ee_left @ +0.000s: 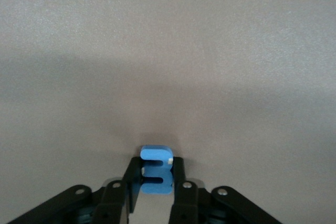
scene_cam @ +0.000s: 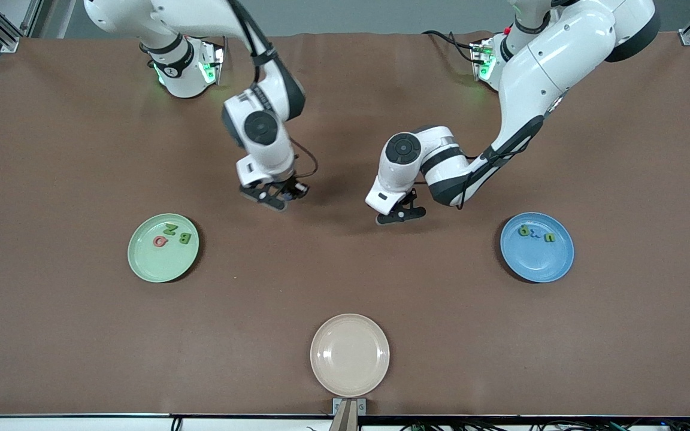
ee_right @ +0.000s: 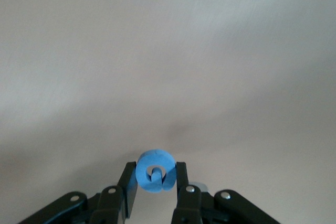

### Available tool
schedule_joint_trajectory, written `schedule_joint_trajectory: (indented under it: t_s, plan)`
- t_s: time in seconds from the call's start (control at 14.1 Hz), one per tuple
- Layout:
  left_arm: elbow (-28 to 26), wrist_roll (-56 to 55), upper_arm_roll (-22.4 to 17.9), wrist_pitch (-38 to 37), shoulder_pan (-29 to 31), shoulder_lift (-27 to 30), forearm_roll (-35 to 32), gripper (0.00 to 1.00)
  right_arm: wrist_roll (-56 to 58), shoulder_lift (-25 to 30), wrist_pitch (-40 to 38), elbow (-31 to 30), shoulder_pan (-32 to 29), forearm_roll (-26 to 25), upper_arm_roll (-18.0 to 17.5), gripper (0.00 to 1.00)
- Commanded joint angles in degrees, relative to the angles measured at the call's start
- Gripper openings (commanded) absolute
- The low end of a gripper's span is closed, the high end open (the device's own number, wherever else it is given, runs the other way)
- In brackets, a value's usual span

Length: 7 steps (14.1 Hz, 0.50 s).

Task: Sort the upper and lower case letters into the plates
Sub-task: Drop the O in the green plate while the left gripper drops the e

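My left gripper (scene_cam: 399,214) is shut on a blue letter m (ee_left: 156,174); in the left wrist view the gripper (ee_left: 156,162) hangs low over bare table. My right gripper (scene_cam: 273,196) is shut on a blue letter G (ee_right: 156,174); in the right wrist view the gripper (ee_right: 155,169) is also low over bare table. Both are over the table's middle, between the plates. The light green plate (scene_cam: 153,266) toward the right arm's end holds a green N (scene_cam: 170,229), a green B (scene_cam: 184,237) and a pink letter (scene_cam: 160,241). The blue plate (scene_cam: 536,263) toward the left arm's end holds three small letters (scene_cam: 535,233).
A beige plate (scene_cam: 350,354) lies empty near the table's front edge, nearer to the front camera than both grippers. The brown table (scene_cam: 345,281) spreads around the plates.
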State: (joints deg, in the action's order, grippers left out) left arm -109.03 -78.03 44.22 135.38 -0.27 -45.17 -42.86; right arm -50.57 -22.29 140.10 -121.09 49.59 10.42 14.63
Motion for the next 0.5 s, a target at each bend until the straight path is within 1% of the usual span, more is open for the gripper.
schedule_joint_trajectory:
  t_s: [0.0, 0.28, 0.43]
  plan:
    - [0.31, -0.63, -0.63, -0.64, -0.34, -0.01, 0.06, 0.09, 13.52, 0.84, -0.45, -0.55, -8.51, 0.48, -1.10, 0.00]
    - [1.54, 0.07, -0.27, -5.73, 1.23, 2.97, 0.50, 0.05, 30.58, 0.58, -0.62, 1.90, -18.80, 0.48, -1.10, 0.00]
    - [1.63, 1.29, -0.19, -7.32, 3.86, 5.87, 0.50, 0.05, 37.27, -0.30, -0.62, 4.10, -23.11, 0.39, -1.10, 0.00]
